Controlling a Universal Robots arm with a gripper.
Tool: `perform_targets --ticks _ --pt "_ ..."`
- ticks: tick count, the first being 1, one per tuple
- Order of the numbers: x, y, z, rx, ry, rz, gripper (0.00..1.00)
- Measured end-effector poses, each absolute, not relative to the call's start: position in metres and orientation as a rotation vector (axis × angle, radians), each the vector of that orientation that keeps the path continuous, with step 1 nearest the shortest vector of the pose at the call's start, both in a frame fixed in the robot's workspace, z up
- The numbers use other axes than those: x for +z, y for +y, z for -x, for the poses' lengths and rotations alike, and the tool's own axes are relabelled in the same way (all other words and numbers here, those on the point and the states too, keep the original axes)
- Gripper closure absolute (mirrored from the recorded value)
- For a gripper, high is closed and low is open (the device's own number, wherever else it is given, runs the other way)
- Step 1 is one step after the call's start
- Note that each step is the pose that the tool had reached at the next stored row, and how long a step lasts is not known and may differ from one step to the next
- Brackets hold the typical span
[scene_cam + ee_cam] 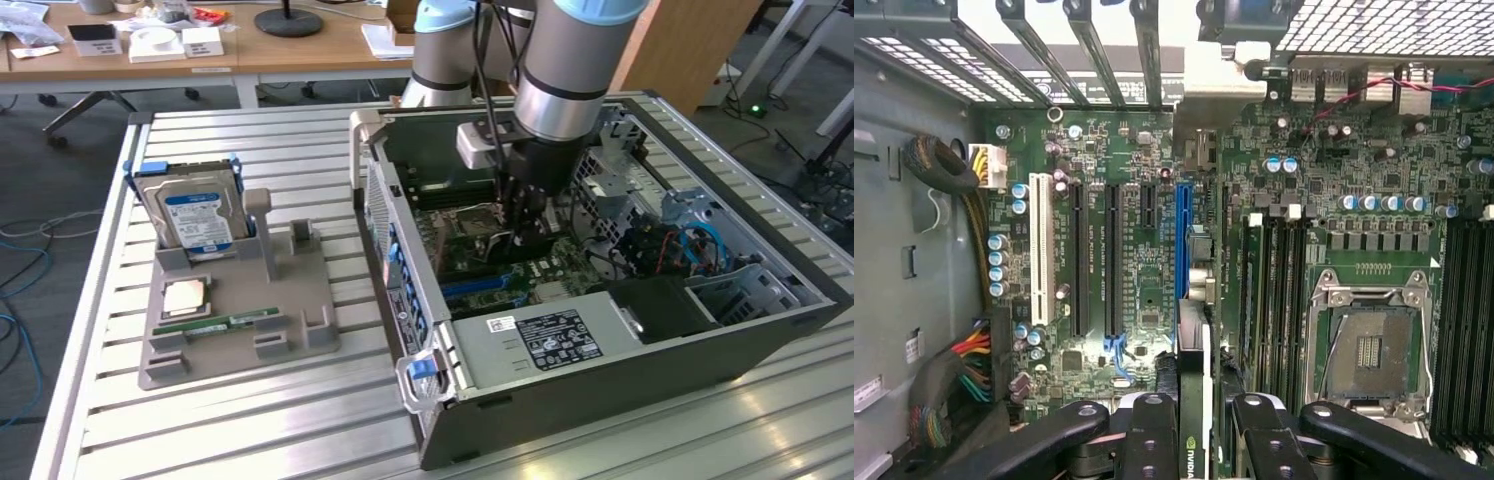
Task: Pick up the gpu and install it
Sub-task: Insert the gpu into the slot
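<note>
The slatted metal worktop (240,430) carries an open computer case (667,370), which lies on its side and takes up most of the half toward the exterior view's right edge. The arm (574,70) comes down from above into the case, over the motherboard (534,270).

Near the worktop's edge on the exterior view's left sits a grey holder (227,340). A hard drive (198,215) stands upright at its far end. A square processor chip (183,296) and a narrow memory stick (214,323) lie flat nearer the front.

Inside the case, the gripper (525,225) hangs low over the board. In the wrist view its black fingers (1154,440) are clamped on the gpu (1192,400), one on each face. The card is seen edge-on and runs out from between them toward the board. That edge lines up with the long blue slot (1181,240), along its whole length. I cannot tell whether the card touches the slot. The empty processor socket (1369,350) lies off to one side of it, beyond a bank of black memory slots (1274,300).
</note>
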State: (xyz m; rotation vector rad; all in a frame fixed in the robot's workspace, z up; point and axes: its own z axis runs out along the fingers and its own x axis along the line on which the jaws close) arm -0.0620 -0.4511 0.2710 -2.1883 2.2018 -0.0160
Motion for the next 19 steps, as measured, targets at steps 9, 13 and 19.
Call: perform_targets --ticks 9,13,19 --pt "0.2702 -0.4511 0.0651 -0.016 2.201 2.189 0.74" --pt "0.2696 -0.4511 0.0667 -0.016 2.201 2.189 0.74" --pt "0.2696 -0.4538 0.0681 -0.016 2.200 2.190 0.74"
